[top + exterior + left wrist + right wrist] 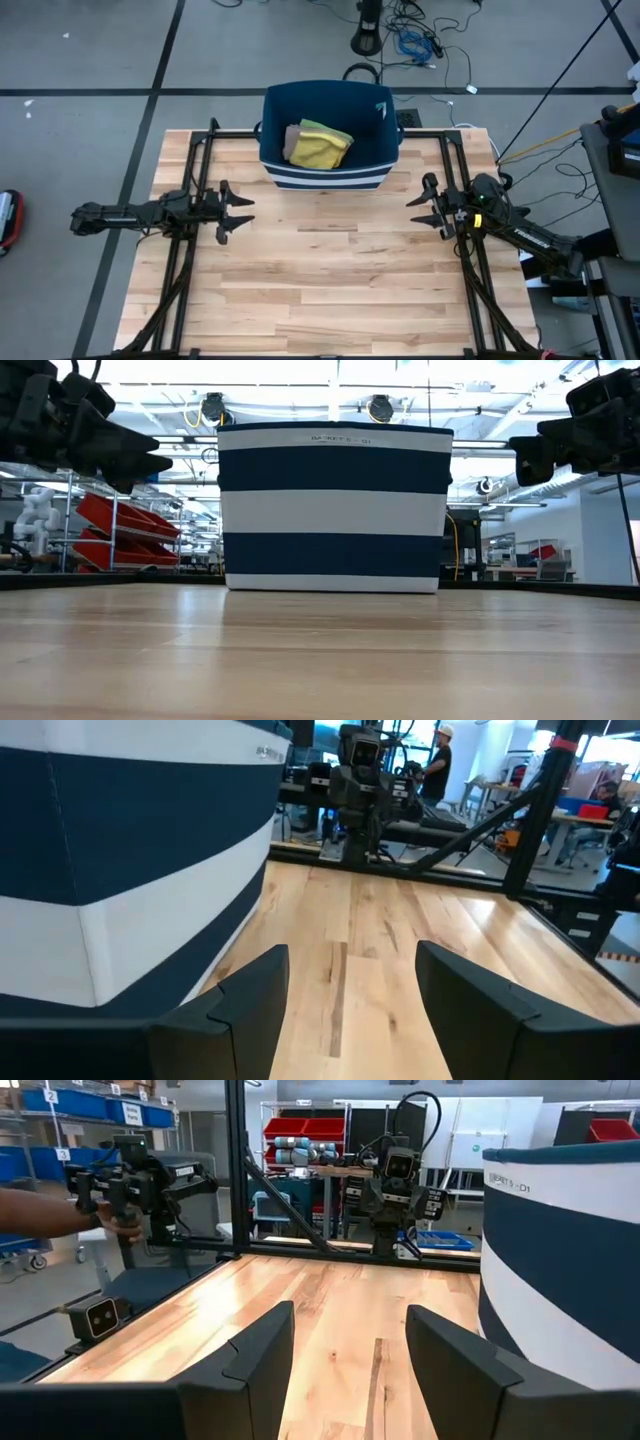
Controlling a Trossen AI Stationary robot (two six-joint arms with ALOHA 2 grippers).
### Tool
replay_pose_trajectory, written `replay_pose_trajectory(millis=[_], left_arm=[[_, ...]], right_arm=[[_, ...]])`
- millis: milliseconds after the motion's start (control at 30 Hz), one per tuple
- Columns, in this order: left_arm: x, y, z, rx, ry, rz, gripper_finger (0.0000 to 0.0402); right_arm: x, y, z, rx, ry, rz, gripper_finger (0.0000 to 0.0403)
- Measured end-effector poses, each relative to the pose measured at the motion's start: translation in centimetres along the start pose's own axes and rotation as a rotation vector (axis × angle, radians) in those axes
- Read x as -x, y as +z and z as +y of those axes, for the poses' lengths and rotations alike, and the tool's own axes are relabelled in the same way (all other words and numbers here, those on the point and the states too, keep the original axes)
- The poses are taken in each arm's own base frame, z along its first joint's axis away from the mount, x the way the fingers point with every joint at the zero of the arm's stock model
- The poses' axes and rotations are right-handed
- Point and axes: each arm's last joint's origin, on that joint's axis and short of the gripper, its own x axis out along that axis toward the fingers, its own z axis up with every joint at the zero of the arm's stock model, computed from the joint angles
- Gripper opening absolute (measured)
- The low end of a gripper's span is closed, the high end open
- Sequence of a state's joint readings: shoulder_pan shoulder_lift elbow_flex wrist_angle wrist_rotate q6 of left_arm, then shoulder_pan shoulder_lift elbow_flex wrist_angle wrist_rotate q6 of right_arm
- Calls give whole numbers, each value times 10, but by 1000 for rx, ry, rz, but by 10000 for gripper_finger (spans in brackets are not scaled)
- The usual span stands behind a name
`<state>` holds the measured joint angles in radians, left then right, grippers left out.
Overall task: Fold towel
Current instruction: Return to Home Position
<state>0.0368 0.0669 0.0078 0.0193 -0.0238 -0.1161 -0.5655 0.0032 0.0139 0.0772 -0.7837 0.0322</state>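
Soft folded towels inside striped fabric bin.

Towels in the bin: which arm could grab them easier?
Probably left. The folded towels sit toward the left side of the laundry bin, slightly nearer the open left pincer. The right pincer is open too, just farther off.

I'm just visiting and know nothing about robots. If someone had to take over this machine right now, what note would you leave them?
Grippers: the left gripper is open and empty, raised over the table on its left side. The right gripper is open and empty on the right side.
Things: the yellow towel lies on the brown towel inside the blue striped bin at the far edge.
Done: towels folded, stacked, binned.
Left: probably only parking both arms.
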Motion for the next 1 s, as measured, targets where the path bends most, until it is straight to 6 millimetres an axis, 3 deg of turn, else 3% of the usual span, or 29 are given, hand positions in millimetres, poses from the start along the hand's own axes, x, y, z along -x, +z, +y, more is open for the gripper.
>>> replay_pose_trajectory(millis=[233, 467, 1000], left_arm=[[0, 0, 0, 10, -1, 1, 225], [0, 0, 0, 11, -1, 2, 225], [0, 0, 0, 6, -2, 3, 225]], right_arm=[[0, 4, 0, 50, -5, -35, 180], [1, 14, -4, -39, -153, -132, 180], [1, 14, -3, -43, -143, -128, 180]])
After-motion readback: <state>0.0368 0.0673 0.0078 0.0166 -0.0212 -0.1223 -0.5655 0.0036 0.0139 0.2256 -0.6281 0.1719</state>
